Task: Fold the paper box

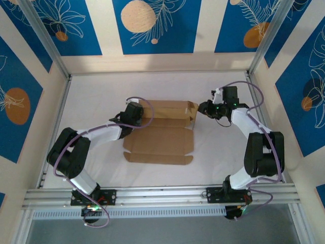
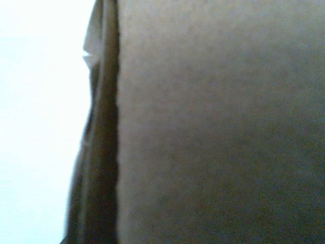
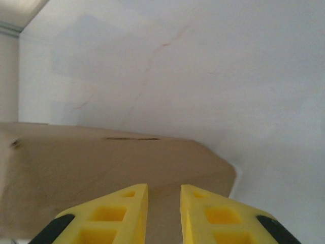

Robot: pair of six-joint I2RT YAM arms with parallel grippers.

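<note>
The paper box [image 1: 160, 137] is brown cardboard lying half open in the middle of the white table, with its far panel and right end flap raised. My left gripper [image 1: 139, 116] is at the box's far left corner. The left wrist view has blurred cardboard [image 2: 218, 122] pressed close to the lens, and the fingers are hidden there. My right gripper [image 1: 199, 109] is at the box's far right end. Its yellow fingers [image 3: 122, 213] stand a narrow gap apart, pointing at a brown flap [image 3: 101, 162] with a thin slit.
The white table [image 1: 91, 101] is fenced by patterned blue and cream walls with metal posts. An aluminium rail [image 1: 162, 195] at the near edge carries both arm bases. White table surface [image 3: 203, 66] lies beyond the flap.
</note>
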